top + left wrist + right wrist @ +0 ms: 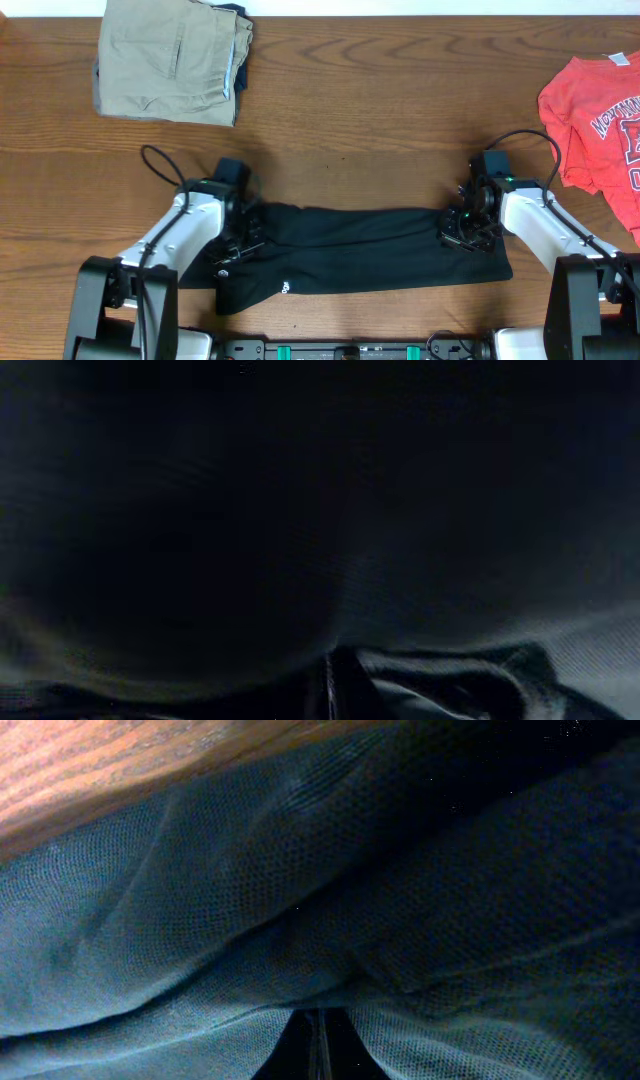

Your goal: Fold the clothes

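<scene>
The clothes are a black shirt (pixel 360 245), lying as a long flat band across the near middle of the table, with a small white mark (pixel 285 287) near its front left. My left gripper (pixel 238 240) is down on the band's left end and shut on the fabric. My right gripper (pixel 462 228) is shut on the right end. In the left wrist view dark cloth (pixel 300 510) fills the frame around the closed gripper (pixel 330 682). In the right wrist view mesh fabric (pixel 250 920) bunches over the closed gripper (pixel 322 1045).
Folded tan khaki trousers (pixel 170 60) lie at the back left over something dark blue. A red T-shirt with white lettering (pixel 600 110) lies spread at the right edge. Brown wooden table (pixel 360 110) shows between them, and a black cable (pixel 160 165) loops by the left arm.
</scene>
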Tool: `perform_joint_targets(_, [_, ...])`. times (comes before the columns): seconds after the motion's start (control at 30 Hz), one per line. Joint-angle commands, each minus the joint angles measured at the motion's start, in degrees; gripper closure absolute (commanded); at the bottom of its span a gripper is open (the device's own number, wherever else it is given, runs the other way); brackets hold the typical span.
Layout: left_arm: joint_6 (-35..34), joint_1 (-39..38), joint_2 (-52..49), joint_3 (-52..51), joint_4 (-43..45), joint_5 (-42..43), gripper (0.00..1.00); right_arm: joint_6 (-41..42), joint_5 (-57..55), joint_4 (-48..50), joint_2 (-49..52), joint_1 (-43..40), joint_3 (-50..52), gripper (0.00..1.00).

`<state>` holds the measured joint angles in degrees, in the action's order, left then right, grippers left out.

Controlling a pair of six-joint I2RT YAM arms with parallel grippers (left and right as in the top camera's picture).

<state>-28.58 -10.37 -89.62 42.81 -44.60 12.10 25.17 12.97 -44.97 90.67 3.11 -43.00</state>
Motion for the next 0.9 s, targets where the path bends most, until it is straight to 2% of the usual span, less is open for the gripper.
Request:
perform_joint_targets(0.0, [-0.61, 4.0, -0.72, -1.42, -0.13, -2.49, 0.92, 1.84, -8.5, -0.46, 0.96, -2.73, 1.6, 0.99])
perform_joint_targets(0.13, [0.92, 7.08, -0.72, -1.4, -0.02, -2.49, 0.91, 1.46, -8.7, -0.59, 0.94, -5.73, 1.55, 0.99])
perform_joint_targets(0.27, [0.87, 8.22, -0.72, -1.33, 0.66, -2.47, 0.83, 0.37, -8.92, 0.02, 0.94, -8.92, 1.33, 0.99])
perform_joint_targets(0.53, [0.52, 8.2, -0.72, -0.26, 5.62, 0.46, 0.83, -1.66, -8.92, 0.63, 0.94, -12.87, -0.72, 0.99])
perform_joint_targets(0.87, [-3.72, 8.15, -0.72, 2.36, 17.18, 2.25, 0.83, -1.64, -8.61, 1.49, 0.94, -13.77, -8.63, 0.96])
